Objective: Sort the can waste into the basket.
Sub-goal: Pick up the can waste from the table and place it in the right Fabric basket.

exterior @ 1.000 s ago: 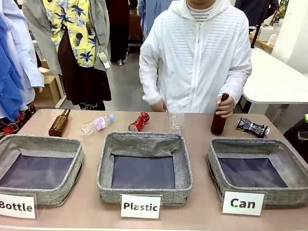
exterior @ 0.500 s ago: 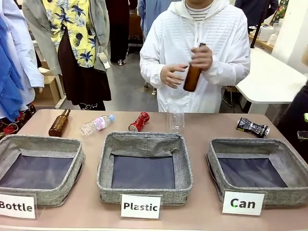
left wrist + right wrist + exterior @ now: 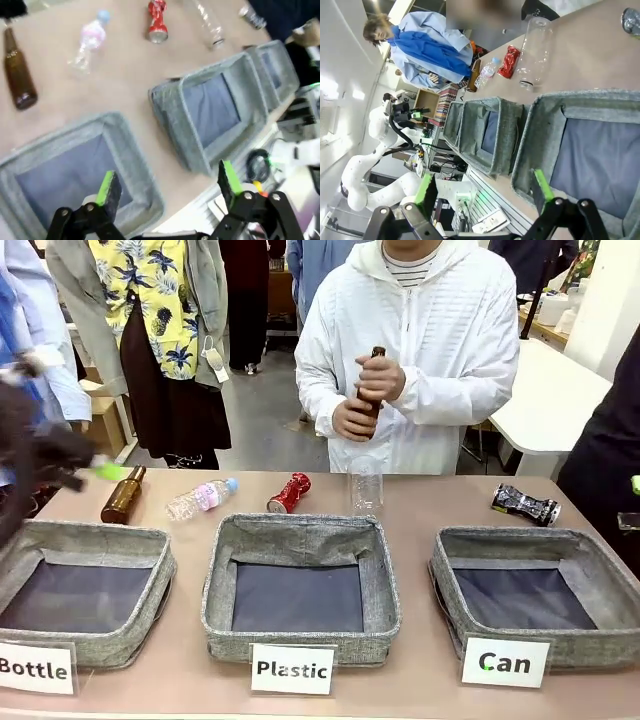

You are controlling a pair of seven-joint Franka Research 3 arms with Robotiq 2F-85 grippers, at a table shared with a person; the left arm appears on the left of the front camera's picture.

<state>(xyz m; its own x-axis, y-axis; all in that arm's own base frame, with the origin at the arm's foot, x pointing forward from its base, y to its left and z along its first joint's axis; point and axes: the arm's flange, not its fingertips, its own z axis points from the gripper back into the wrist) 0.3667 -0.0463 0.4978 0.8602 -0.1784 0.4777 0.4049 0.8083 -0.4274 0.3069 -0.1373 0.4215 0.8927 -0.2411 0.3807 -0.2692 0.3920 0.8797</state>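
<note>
Two crushed cans lie on the table outside the basket (image 3: 590, 645): the black can (image 3: 524, 504) at its 12 o'clock, the red can (image 3: 289, 492) toward 10 o'clock. The left gripper (image 3: 167, 182) and right gripper (image 3: 483, 186) gape, holding nothing.

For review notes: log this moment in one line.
red can on table | black can on table | Can basket: no cans | left end effector open | right end effector open
</note>
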